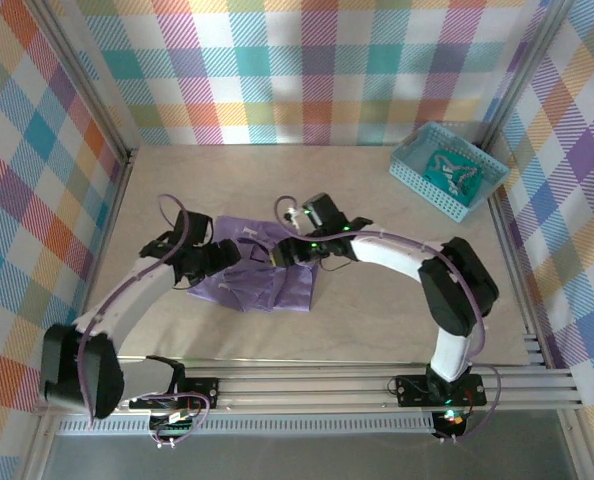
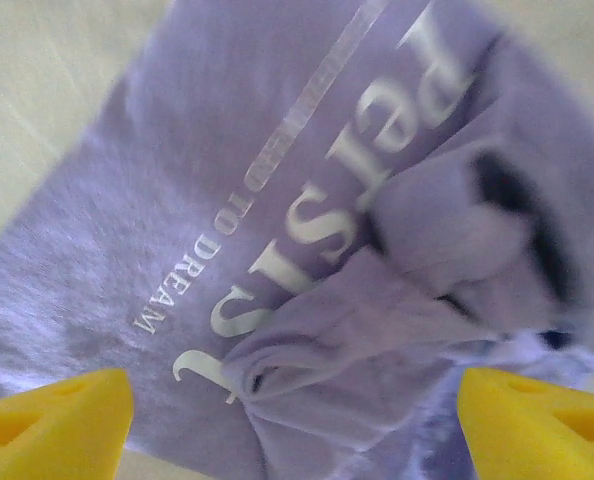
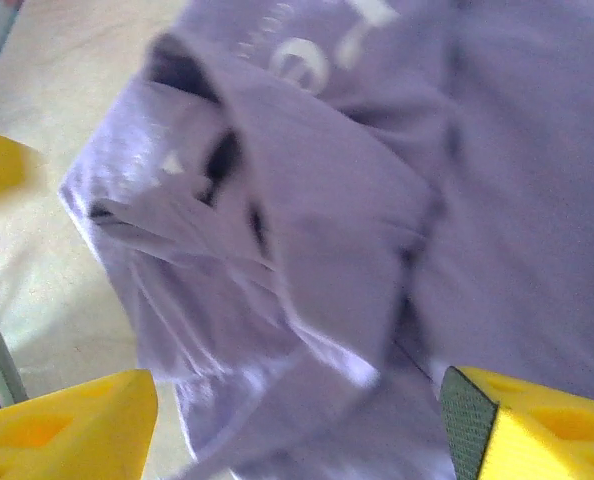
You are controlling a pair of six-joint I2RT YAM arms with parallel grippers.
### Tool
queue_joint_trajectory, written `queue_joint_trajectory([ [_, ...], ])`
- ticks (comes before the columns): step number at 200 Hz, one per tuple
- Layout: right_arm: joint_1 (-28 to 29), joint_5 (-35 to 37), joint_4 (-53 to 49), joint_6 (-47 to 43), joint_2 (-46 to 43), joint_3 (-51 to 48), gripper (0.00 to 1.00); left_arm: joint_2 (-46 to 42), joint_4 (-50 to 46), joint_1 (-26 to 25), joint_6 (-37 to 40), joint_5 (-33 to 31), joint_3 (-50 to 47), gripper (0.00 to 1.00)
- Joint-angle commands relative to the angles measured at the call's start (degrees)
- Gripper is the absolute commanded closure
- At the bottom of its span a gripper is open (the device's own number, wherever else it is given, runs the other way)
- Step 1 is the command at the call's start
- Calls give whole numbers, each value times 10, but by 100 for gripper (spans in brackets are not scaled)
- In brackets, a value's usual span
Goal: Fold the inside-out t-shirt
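The inside-out t-shirt (image 1: 267,285) looks soft, light and floppy, bunched on the desk (image 1: 377,320). The left tool (image 2: 297,420) and the right tool (image 3: 297,430) are both open over it. Best to pinch a loose edge.

We count 1 purple t-shirt (image 1: 255,280) on 1 desk (image 1: 377,315). We see 1 blue-green basket (image 1: 425,192) with 1 green cloth (image 1: 453,170) inside. We count 2 robot arms, the left arm (image 1: 127,297) and the right arm (image 1: 402,250). We count 2 grippers, the left gripper (image 2: 295,425) and the right gripper (image 3: 297,420).
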Motion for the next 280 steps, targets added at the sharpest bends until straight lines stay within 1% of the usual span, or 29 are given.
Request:
queue_joint_trajectory([
  [1,11,6,7,-28,45,43,24,19,70,4,-1,61,-16,15],
  [13,16,-3,4,-30,73,66,24,37,75,5,5,57,-15,15],
  [34,23,4,-7,-35,116,109,25,62,102,7,5,74,-20,15],
  [42,23,13,-13,-37,130,126,28,69,111,7,6,80,-23,16],
  [53,23,34,-22,-37,143,144,35,76,117,7,7,80,-28,19],
  [74,21,58,-25,-34,146,156,55,82,141,6,11,100,-37,31],
  [90,18,72,-28,-20,134,152,69,86,149,6,18,112,-41,42],
  [99,14,75,-28,-9,123,142,75,86,149,6,26,121,-42,50],
  [102,13,75,-27,-5,118,138,77,86,168,5,30,126,-42,51],
  [120,-1,69,-18,30,88,103,82,80,180,0,47,151,-45,67],
  [136,-16,55,4,72,60,60,84,62,191,-14,62,179,-50,80],
  [143,-24,48,12,90,49,43,84,52,192,-24,71,190,-52,83],
  [161,-50,27,38,140,24,-1,83,30,184,-62,95,231,-52,86],
  [177,-79,4,64,178,10,-37,76,12,180,-108,111,254,-56,86],
  [187,-96,-4,69,190,6,-51,71,9,178,-138,123,270,-55,83],
  [194,-109,-9,69,194,6,-56,66,13,176,-158,130,282,-51,78],
  [204,-128,-25,66,197,9,-59,59,24,172,-183,140,291,-44,75],
  [212,-143,-42,61,198,11,-60,53,34,165,-199,151,298,-37,68],
  [223,-157,-52,50,191,6,-64,51,44,159,-218,166,305,-29,59],
  [243,-164,-31,17,146,-29,-77,47,39,170,-232,174,320,-28,48],
  [255,-164,-33,12,124,-51,-88,44,16,184,-231,169,300,-36,45],
  [271,-160,-46,22,117,-64,-101,40,-14,201,-225,145,225,-49,39],
  [280,-156,-55,31,117,-58,-100,38,-17,204,-213,128,198,-52,36],
])
